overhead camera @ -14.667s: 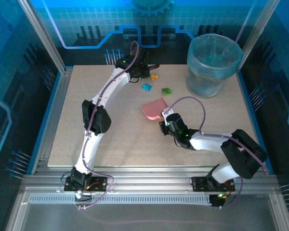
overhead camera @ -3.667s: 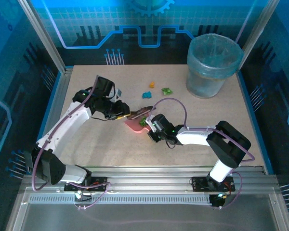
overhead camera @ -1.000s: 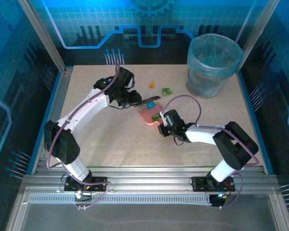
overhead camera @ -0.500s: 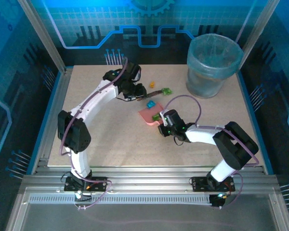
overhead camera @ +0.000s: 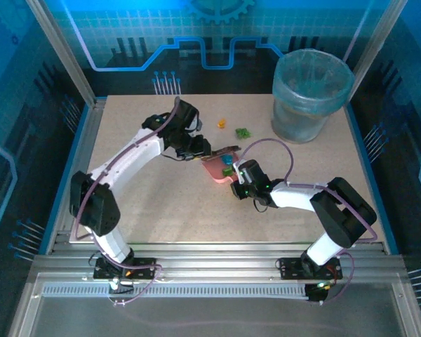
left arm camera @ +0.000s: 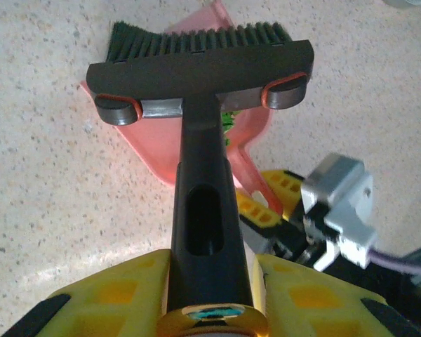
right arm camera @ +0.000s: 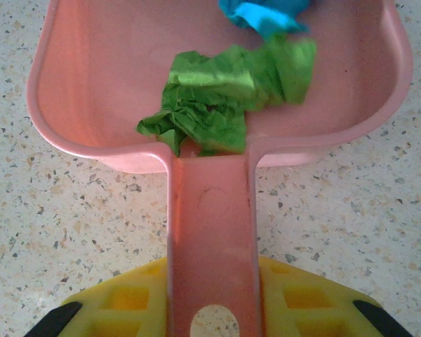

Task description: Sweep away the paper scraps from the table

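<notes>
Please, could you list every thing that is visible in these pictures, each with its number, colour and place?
orange scrap: one, orange, on the table's far side.
loose green scrap: one, green, on the table, left of the bin.
swept green scrap: one, green, inside the dustpan, near its handle.
blue scrap: one, bright blue, inside the dustpan, beyond the green one.
dustpan: one, pink, mid-table.
brush: one, dark, its head over the dustpan.
bin: one, translucent blue, far right corner.
table: one, beige speckled, under everything.
left gripper: one, yellow fingers, shut on the brush handle.
right gripper: one, yellow fingers, shut on the dustpan handle.
</notes>
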You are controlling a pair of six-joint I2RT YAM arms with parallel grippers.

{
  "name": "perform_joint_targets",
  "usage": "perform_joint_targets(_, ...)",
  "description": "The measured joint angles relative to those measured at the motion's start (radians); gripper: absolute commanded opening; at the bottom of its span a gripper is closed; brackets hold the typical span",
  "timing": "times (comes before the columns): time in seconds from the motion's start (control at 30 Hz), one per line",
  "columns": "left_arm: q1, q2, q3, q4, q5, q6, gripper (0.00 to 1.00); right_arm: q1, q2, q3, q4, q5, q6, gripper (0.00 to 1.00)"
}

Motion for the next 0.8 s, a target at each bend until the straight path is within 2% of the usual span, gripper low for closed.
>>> perform_joint_targets(0.2,-0.001,-0.113,-0.099,-0.002,0.014,-0.001,0.00,0.000,0.000,0.000,0.001,0.000,0.000,0.00)
perform_joint_targets(0.4,-0.002,-0.149,-0.106,-0.004,0.001,-0.003,0.00,0.002,0.000,-0.001,0.008,0.001,-0.004,0.00)
perform_joint_targets(0.6,-0.001,-0.202,-0.120,0.011,-0.068,-0.012,0.00,0.016,0.000,-0.013,0.030,0.017,-0.017,0.00)
perform_joint_targets(0.8,0.018,-0.381,-0.287,0.105,-0.193,-0.051,0.00,0.035,-0.016,-0.056,0.085,0.031,-0.038,0.00)
